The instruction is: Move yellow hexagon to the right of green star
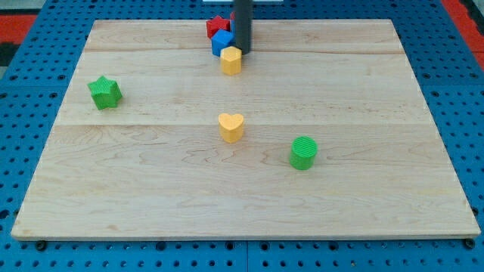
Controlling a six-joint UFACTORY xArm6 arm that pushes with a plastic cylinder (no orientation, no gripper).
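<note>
Camera view: my tip (pixel 243 51) beside yellow hexagon (pixel 231 60), near board (pixel 363 91) top edge.

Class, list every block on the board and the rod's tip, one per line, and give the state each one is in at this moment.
yellow hexagon: flat, touching the blue block, just left of my tip
my tip: down beside the yellow hexagon
blue block: against the red block
red block: at the top edge, partly hidden
green star: flat, alone at the left
yellow heart: flat, alone, mid-board
green cylinder: upright, alone
</note>
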